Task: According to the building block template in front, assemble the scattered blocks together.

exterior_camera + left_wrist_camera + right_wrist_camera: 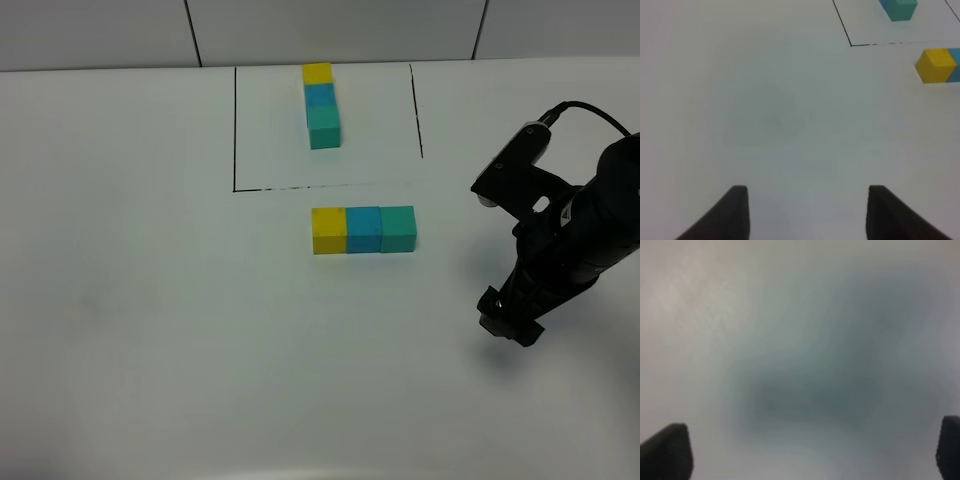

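Looking down from the high camera, we'd say the scattered blocks point(363, 229) are pretty much done: yellow, blue, teal-green in 1 tight row, faces touching. They sit on the table point(150, 300) just outside the near edge of the black outline point(235, 130). The building block template point(321, 105) sits inside that outline with the same 3 colours in the same order, though it runs away from the camera while our row runs sideways. The right gripper point(508, 325) hangs well off to the right of the row, jaws spread wide and empty. The left gripper point(807, 212) only shows in its own wrist view: jaws parted more narrowly, nothing between them, and the yellow cube point(936, 65) well apart from it. So the step now, as we read it, is bringing the right gripper in to the row to close briefly there. Our tips: lift before swinging either arm, keep the left one away from the row, and if a seam looks gappy, squeeze from both ends rather than poking 1 cube
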Action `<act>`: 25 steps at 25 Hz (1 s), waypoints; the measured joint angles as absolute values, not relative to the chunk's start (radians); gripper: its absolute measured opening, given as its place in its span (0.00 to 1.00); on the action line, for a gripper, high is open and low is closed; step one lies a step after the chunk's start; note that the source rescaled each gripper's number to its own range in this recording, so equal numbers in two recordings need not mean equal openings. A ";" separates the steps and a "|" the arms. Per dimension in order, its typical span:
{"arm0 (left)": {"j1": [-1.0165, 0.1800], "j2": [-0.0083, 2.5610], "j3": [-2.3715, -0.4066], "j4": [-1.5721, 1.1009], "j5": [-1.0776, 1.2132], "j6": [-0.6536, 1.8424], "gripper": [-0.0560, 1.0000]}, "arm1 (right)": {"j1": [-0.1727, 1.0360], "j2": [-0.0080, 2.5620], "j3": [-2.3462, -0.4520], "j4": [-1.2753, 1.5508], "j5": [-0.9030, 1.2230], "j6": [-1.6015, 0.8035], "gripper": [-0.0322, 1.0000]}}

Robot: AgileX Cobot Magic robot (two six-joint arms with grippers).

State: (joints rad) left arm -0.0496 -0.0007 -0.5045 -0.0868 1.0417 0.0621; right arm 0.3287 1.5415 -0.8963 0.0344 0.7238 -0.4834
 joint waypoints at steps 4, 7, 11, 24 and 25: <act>-0.050 -0.001 -0.504 -0.087 1.042 0.062 0.19 | 0.329 1.541 -0.896 0.030 0.706 -0.465 0.98; -0.050 -0.001 -0.504 -0.087 1.042 0.062 0.19 | 0.329 1.541 -0.896 0.000 0.685 -0.485 0.98; -0.050 -0.001 -0.504 -0.087 1.042 0.062 0.19 | 0.327 1.553 -0.931 -0.019 0.690 -0.586 0.98; -0.050 -0.001 -0.504 -0.087 1.042 0.062 0.19 | 0.439 1.796 -1.205 -0.022 0.752 -0.916 0.98; -0.050 -0.001 -0.504 -0.087 1.042 0.062 0.19 | 0.448 1.828 -1.248 -0.022 0.776 -0.928 0.98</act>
State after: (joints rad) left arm -0.0496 -0.0007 -0.5045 -0.0868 1.0417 0.0621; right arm 0.4478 1.8278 -1.2485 -0.0222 0.7764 -0.9282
